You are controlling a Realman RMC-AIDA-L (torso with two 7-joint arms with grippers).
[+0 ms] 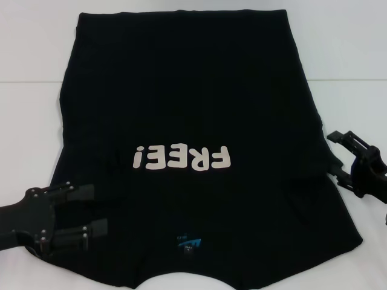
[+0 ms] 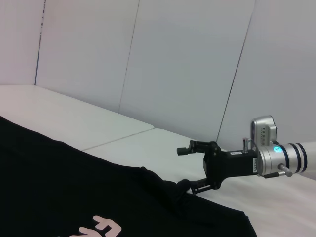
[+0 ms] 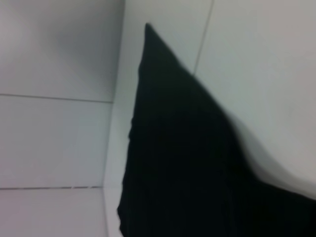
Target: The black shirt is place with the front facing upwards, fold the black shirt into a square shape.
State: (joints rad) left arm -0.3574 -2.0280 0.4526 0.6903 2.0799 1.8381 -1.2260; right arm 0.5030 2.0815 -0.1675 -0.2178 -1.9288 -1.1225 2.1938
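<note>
The black shirt (image 1: 193, 90) lies flat on the white table, front up, with its collar nearest me. The cream "FREE!" lettering (image 1: 181, 158) and the blue neck label (image 1: 188, 243) both show. My left gripper (image 1: 91, 210) is open, with its fingers over the shirt's near left shoulder. My right gripper (image 1: 335, 158) is open at the shirt's right edge. In the left wrist view the right gripper (image 2: 190, 168) has its lower finger at the cloth edge (image 2: 173, 187). The right wrist view shows black cloth (image 3: 187, 163) against the white table and wall panels.
The white table (image 1: 338, 48) extends beyond the shirt on the left, right and far sides. Light wall panels (image 2: 187, 59) stand behind the table in the left wrist view.
</note>
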